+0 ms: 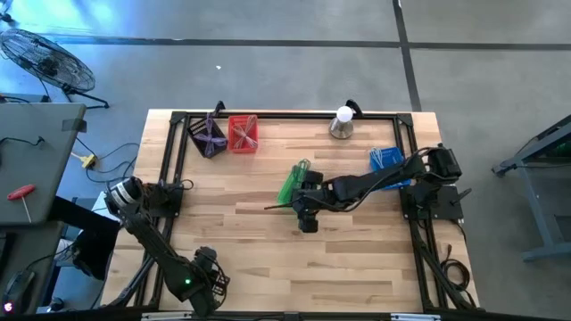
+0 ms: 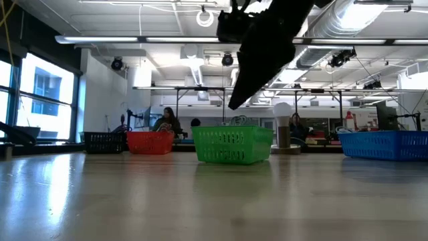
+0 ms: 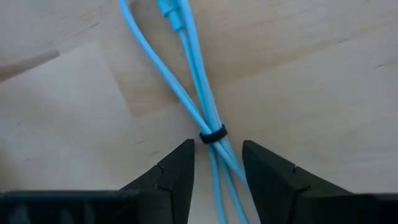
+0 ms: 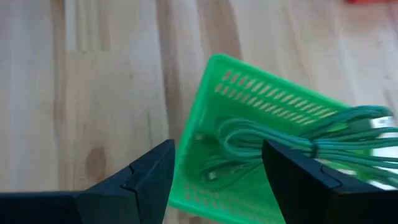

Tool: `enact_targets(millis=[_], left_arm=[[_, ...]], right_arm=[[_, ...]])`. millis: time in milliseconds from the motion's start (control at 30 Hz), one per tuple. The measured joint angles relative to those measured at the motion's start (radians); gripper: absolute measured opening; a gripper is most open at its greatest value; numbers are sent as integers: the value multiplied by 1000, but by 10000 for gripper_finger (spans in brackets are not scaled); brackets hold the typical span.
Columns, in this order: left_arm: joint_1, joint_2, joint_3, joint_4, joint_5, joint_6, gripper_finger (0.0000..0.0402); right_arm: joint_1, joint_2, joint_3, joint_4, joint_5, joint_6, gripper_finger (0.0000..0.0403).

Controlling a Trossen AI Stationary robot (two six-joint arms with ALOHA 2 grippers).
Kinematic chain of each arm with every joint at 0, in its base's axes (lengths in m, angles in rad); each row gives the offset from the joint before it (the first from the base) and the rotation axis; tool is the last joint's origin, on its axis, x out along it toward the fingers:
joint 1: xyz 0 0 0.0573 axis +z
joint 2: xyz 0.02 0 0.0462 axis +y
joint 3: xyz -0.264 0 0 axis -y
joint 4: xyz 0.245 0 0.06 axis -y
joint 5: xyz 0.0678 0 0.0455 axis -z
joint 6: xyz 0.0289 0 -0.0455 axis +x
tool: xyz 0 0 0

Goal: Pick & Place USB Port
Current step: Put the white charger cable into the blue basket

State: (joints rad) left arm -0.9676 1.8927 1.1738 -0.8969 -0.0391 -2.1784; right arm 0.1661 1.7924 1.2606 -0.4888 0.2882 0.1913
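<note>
High view shows the wooden table (image 1: 268, 259) with the green basket (image 1: 292, 181) near its middle, and that basket is the handiest landmark. Just beside it, on the side nearer the front edge, hangs the right gripper (image 1: 308, 217), reaching in from the right side of the table; its wrist camera looks down past spread fingers (image 4: 149, 174) with nothing between them, onto the basket, where a bundle of green cables (image 4: 292, 146) lies coiled inside. From table height the right arm is a dark shape hanging above the basket, blocking part of the room behind. Back from the green basket, along the far edge, stand a red basket (image 1: 243, 134) and a dark purple basket (image 1: 208, 136) side by side; off to its right is a blue basket (image 1: 387, 162), and a white-topped round object (image 1: 342, 123) is near the far rail. The left gripper (image 3: 217, 168) is well away, by the front left corner, and its fingers are closing around a bundle of light blue USB cable (image 3: 186, 81), tied with a black band (image 3: 212, 135) and lying on bare wood.
</note>
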Motion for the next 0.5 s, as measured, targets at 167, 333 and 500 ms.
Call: enact_targets(millis=[167, 333, 500], left_arm=[[0, 0, -30, 16, -41, 96, 73], [-4, 4, -21, -3, -123, 230, 15], [-2, 12, 30, -118, -283, 267, 6]], right_arm=[[34, 18, 0, 50, 5, -24, 230], [80, 19, 0, 136, 8, -82, 218], [156, 19, 0, 266, 6, -183, 204]])
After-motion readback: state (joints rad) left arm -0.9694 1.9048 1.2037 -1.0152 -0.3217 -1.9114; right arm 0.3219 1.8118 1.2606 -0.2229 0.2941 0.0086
